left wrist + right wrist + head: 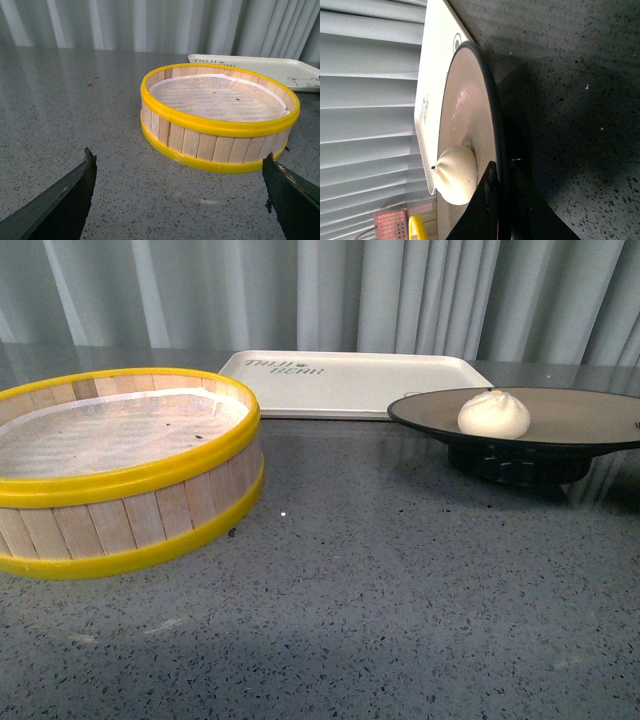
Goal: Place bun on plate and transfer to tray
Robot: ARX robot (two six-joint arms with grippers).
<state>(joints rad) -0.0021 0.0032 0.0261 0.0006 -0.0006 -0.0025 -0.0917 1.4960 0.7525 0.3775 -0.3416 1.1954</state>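
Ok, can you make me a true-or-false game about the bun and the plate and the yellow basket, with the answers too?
1. The bun sits on the plate. True.
2. The plate is already on the tray. False: it stands on the table, in front of the tray.
3. A second bun lies in the steamer basket. False: only its white liner shows inside.
4. The left gripper has its jaws wide apart, holding nothing. True.
5. The right gripper has its jaws on the plate's rim. True.

One bun (494, 413), plate (580, 415), tray (350, 385), basket (120, 525)
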